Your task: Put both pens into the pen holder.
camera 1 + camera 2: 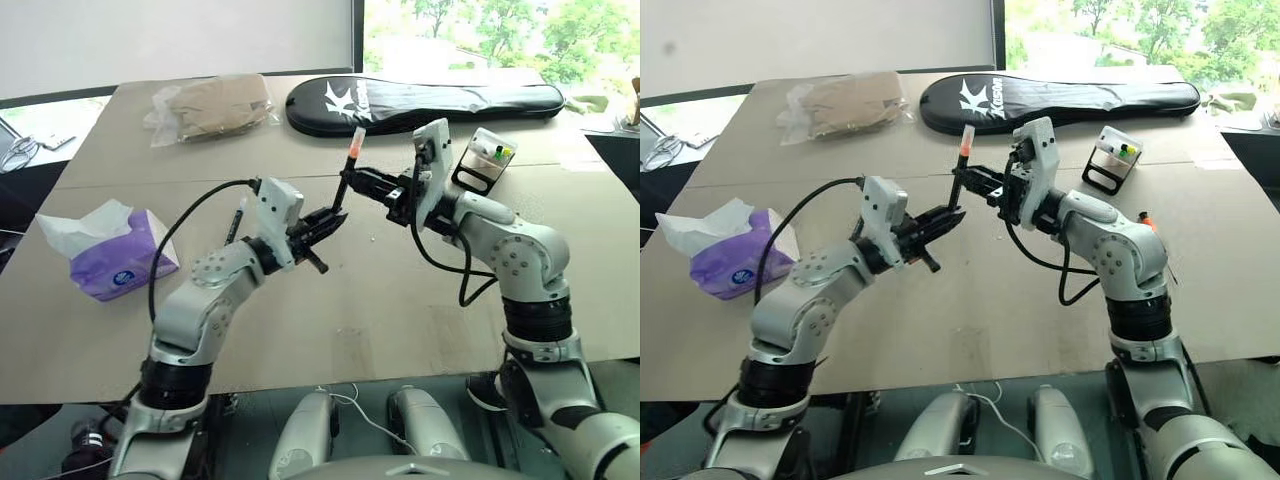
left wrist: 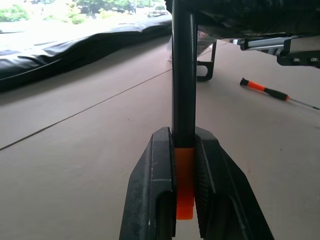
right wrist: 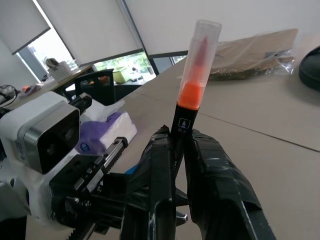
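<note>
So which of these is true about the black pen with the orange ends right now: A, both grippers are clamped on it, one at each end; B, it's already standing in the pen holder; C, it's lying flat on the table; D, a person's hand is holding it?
A: the left gripper pinches the black pen at its orange lower end, while the right gripper is shut on it just below the clear cap, holding it upright above the table.

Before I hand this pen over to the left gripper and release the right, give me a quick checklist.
1. Left gripper shut on pen lower end: ok.
2. Right gripper shut on pen's barrel: ok.
3. Pen upright, clear cap on top: ok.
4. Pen holder standing on table, beyond the right arm: ok.
5. Second pen in holder: not ok, lying on table.
6. Holder's mouth free: cannot tell.
</note>
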Robot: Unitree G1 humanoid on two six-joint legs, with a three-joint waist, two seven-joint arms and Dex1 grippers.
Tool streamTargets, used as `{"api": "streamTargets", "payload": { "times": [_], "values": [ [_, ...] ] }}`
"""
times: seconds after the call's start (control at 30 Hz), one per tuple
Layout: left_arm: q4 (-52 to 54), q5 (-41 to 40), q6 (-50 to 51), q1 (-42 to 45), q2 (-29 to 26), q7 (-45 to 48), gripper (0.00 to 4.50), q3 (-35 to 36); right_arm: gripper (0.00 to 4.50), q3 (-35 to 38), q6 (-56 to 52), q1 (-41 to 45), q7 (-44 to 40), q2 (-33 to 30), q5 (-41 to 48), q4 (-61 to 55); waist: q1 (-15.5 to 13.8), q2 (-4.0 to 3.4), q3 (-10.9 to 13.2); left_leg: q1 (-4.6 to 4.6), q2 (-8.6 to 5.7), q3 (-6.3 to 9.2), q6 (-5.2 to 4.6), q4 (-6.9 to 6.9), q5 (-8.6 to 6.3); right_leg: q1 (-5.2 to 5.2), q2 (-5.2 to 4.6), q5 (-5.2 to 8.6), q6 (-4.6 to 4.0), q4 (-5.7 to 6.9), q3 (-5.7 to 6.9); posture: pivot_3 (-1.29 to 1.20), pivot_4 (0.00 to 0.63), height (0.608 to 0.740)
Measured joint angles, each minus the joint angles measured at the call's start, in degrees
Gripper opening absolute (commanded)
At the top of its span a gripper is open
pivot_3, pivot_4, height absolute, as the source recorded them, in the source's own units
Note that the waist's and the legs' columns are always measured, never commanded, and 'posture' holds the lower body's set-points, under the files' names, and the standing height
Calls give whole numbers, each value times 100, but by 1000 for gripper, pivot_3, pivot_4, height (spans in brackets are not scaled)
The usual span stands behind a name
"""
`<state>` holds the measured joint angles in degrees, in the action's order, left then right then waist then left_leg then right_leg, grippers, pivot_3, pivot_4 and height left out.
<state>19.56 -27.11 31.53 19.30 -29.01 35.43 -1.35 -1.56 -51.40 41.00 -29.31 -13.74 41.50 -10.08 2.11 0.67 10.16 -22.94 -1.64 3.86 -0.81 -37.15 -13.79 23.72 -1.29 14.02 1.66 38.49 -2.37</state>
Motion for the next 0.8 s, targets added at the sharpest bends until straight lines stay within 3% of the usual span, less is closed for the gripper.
{"api": "streamTargets", "payload": {
  "times": [0.47,0.73,0.8],
  "values": [
    [4,269,-392,-140,-212,339,17,8,0,89,-405,96,-117,-157,502,153,3,1,1,-2,1,2,-1,0,0,0,-4,0,0,-2,1,0,150,740],
    [6,-130,-404,-123,-76,357,3478,427,0,367,112,37,43,-482,20,233,-2,2,1,-3,0,2,-1,0,-1,0,-5,0,1,-2,1,0,150,740],
    [5,-189,-424,-125,-61,351,3478,512,0,439,683,38,-38,-915,-447,508,-26,4,2,-4,-3,2,-1,-2,0,-1,-7,0,2,-5,4,0,150,740]
  ]
}}
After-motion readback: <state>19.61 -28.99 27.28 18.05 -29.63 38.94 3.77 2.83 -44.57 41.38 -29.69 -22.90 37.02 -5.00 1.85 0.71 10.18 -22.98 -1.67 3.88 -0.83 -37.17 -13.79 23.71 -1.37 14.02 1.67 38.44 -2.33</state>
